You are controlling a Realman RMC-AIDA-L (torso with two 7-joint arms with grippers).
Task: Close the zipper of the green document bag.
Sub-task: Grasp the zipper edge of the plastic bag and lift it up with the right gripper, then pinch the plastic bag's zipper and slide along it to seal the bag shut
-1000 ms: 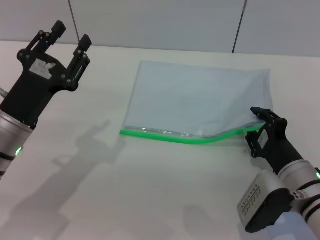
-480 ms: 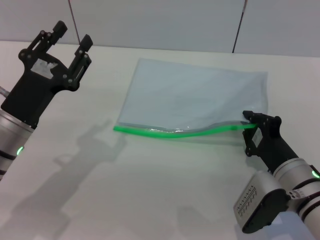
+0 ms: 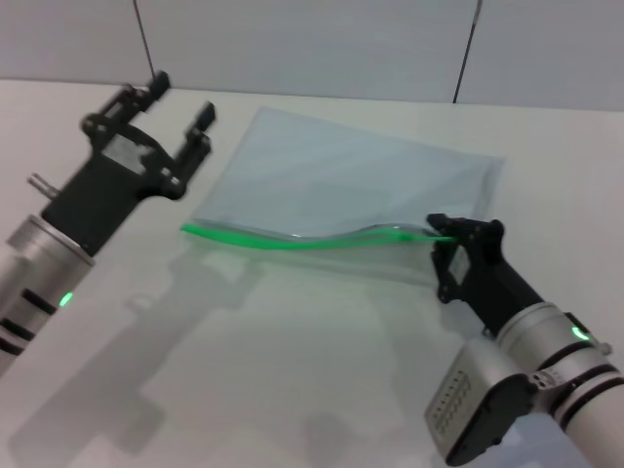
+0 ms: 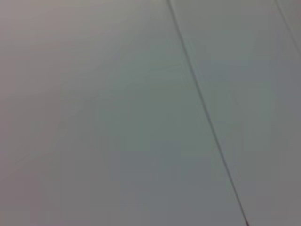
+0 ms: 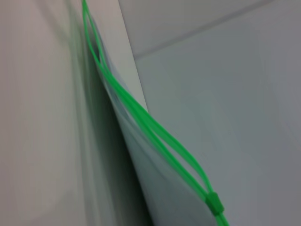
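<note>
Right end effector: fingers pinched together on the right end of the zipper, corner lifted off the bench. Right arm enters from lower right, forearm angled up and inward toward the bag.

Left end effector: fingers spread apart, holding nothing, raised above the bench just beside the bag's far-left corner; arm slants in from lower left.

Green document bag: lies mid-bench, green edge nearest the robot. Right wrist view: zipper strips separated, slider at the near end.
</note>
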